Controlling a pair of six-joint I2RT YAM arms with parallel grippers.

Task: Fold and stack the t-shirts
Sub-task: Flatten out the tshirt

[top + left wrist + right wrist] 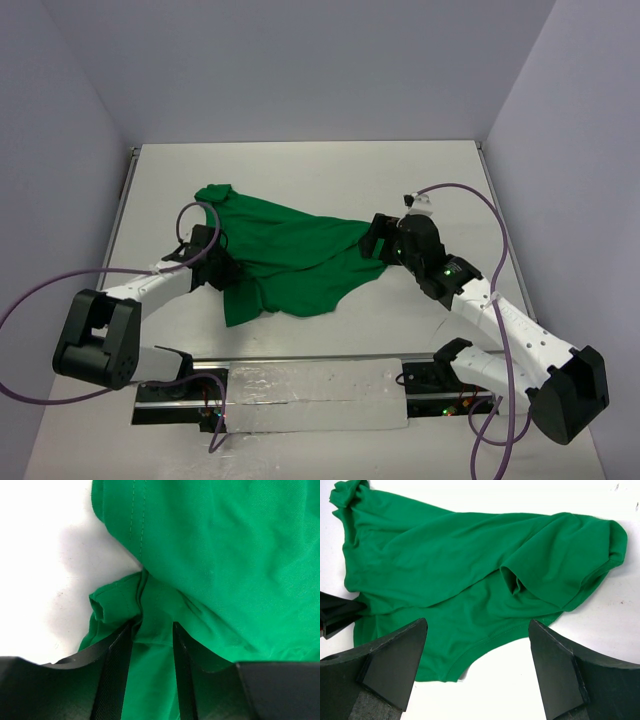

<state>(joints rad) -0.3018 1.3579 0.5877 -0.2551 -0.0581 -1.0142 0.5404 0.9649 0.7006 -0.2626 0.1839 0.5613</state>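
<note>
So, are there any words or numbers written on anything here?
None can be read in any view.
The plain bright-green cloth t-shirt shows no print and no readable label.
The white table carries no writing.

We saw bare table point(300, 170) along the far edge and in both far corners. The crumpled t-shirt point(300, 265) covered the middle, with the left gripper point(215, 262) crowding its left edge and the right gripper point(378, 238) its right.
</note>
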